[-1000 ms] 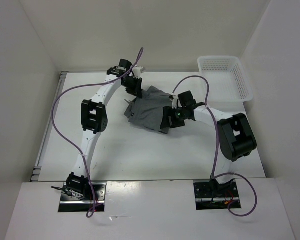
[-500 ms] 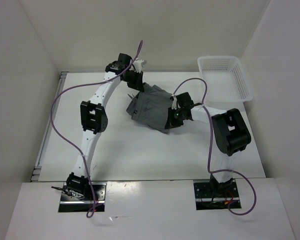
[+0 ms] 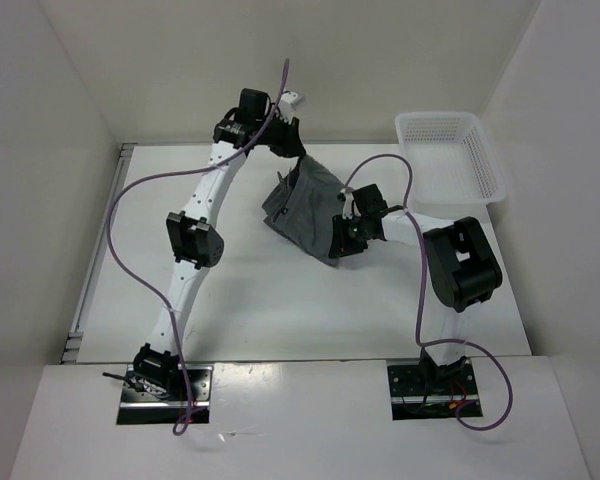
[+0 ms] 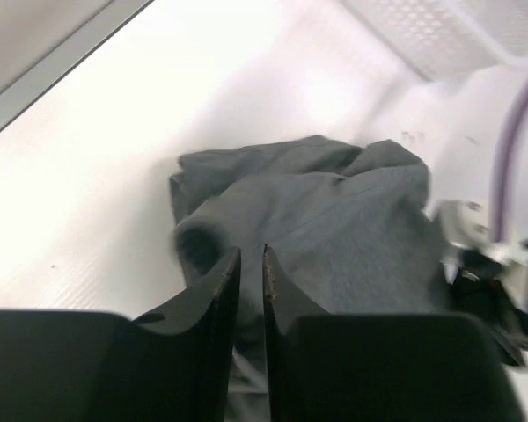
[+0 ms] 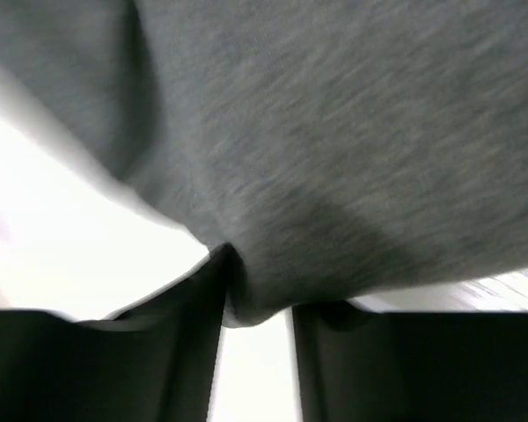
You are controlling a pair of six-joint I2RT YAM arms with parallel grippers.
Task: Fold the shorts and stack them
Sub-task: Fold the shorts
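Note:
The grey shorts (image 3: 305, 205) hang stretched between my two grippers over the middle of the table. My left gripper (image 3: 292, 145) is raised at the far side and shut on the shorts' upper edge. In the left wrist view its jaws (image 4: 252, 264) are almost closed with grey fabric (image 4: 334, 220) between them. My right gripper (image 3: 342, 238) is low at the shorts' near right corner. In the right wrist view it (image 5: 257, 290) pinches a fold of the grey cloth (image 5: 334, 132).
A white mesh basket (image 3: 450, 155) stands at the back right corner and shows in the left wrist view (image 4: 440, 35). Purple cables loop off both arms. White walls enclose the table (image 3: 240, 300) on three sides.
My left gripper has risen and moved back and right with the shorts' edge. The shorts were lifted off the table and drawn narrower. My right gripper stayed nearly in place.

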